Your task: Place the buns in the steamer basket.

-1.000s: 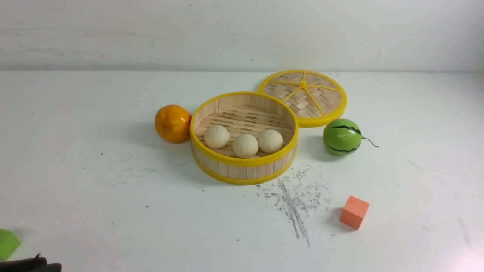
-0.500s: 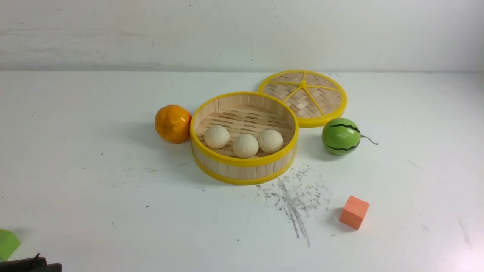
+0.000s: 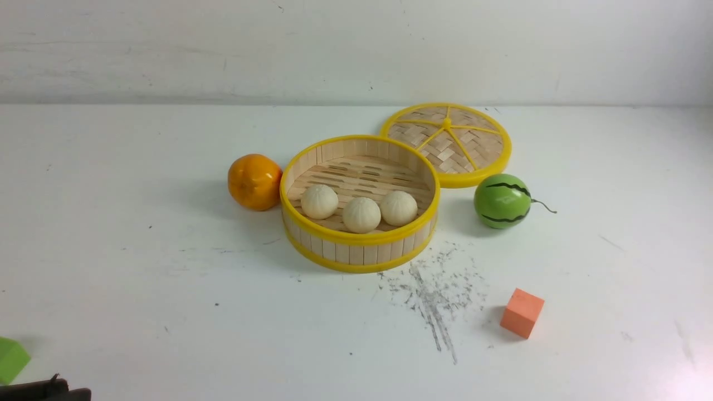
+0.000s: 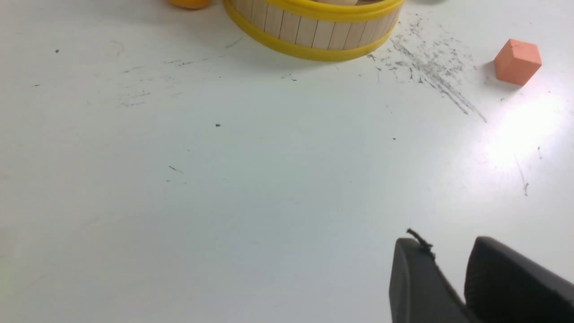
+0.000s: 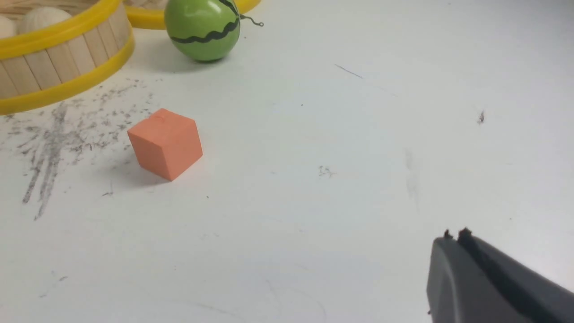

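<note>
In the front view, the steamer basket (image 3: 360,245), a round shallow tray of upright bamboo slats between glossy yellow rims, sits mid-table on the scuffed white table (image 3: 139,278). On its slatted floor lie the three buns (image 3: 361,214), matte cream balls with faint ribbing, in a row near the front wall, the middle and right ones touching. A dimpled orange (image 3: 254,181) sits against the basket's left side; the flat woven lid (image 3: 445,143) with yellow spokes lies just behind and to the right, its near edge hidden by the basket. A shiny green striped watermelon ball (image 3: 503,201) rests near the lid, and an orange foam cube (image 3: 522,312) sits apart beside grey scratch marks. A green block (image 3: 11,359) is cut off at the left edge, above a dark sliver of the left gripper (image 3: 44,389). In the left wrist view, the left gripper (image 4: 444,253) shows two black fingers with a narrow gap, holding nothing; the basket's wall is cropped at the top. In the right wrist view, the right gripper (image 5: 455,235) has its fingers pressed together, empty, with the cube, the ball and part of the basket beyond.
</note>
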Controlling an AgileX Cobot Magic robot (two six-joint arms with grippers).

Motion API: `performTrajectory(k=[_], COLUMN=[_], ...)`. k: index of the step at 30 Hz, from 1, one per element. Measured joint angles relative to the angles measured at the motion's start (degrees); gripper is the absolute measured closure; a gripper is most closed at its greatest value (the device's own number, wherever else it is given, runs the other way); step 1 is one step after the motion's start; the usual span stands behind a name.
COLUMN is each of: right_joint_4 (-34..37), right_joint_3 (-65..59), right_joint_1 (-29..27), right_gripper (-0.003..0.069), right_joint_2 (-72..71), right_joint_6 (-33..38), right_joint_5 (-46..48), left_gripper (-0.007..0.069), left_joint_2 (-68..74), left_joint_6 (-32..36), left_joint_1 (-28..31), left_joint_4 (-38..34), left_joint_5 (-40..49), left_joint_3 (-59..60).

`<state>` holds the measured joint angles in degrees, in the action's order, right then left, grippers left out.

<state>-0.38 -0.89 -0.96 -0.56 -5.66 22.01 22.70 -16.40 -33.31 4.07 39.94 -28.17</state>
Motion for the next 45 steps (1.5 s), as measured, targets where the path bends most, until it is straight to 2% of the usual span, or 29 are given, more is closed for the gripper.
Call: performTrajectory(k=[23,25,27,28,29,31,32,36,38,39,41,45], right_joint_4=[0.00,0.00,0.00,0.00,0.00,0.00,0.00,0.00,0.00,0.00,0.00,0.00], right_joint_3=[0.00,0.00,0.00,0.00,0.00,0.00,0.00,0.00,0.00,0.00,0.00,0.00], right_joint_1=[0.00,0.00,0.00,0.00,0.00,0.00,0.00,0.00,0.00,0.00,0.00,0.00], right_gripper=[0.0661,0.0659,0.0657,0.0657,0.0656,0.0655,0.0654,0.0648,0.0646,0.0644,0.0643,0.0635], right_joint_2=[0.00,0.00,0.00,0.00,0.00,0.00,0.00,0.00,0.00,0.00,0.00,0.00], right_joint_6=[0.00,0.00,0.00,0.00,0.00,0.00,0.00,0.00,0.00,0.00,0.00,0.00], right_joint_5=[0.06,0.06,0.06,0.06,0.06,0.06,0.06,0.06,0.06,0.06,0.06,0.08], left_gripper=[0.0452,0.0464,0.0508,0.0560,0.0568,0.0638,0.0638,0.0638,0.0638,0.0638,0.0638,0.0638], left_joint_2=[-0.05,-0.67,-1.49,-2.24,-2.52,-5.12,-5.59,-11.15,-12.51,-14.92,-16.46,-21.38], left_joint_6=[0.00,0.00,0.00,0.00,0.00,0.59,0.90,4.04,4.72,5.67,6.10,6.92], left_joint_1=[0.00,0.08,1.11,2.99,3.32,9.14,10.08,20.32,22.36,25.68,27.12,33.00], left_joint_4=[0.00,0.00,-0.23,-0.77,-0.87,-2.78,-3.41,-8.35,-9.10,-9.35,-8.96,-7.57], left_joint_5=[-0.19,-2.16,-4.55,-7.37,-7.86,-15.64,-17.51,-29.31,-31.12,-32.99,-33.14,-29.55], left_joint_3=[0.33,1.29,2.51,4.02,4.28,8.75,9.82,16.81,18.35,21.22,22.61,28.27])
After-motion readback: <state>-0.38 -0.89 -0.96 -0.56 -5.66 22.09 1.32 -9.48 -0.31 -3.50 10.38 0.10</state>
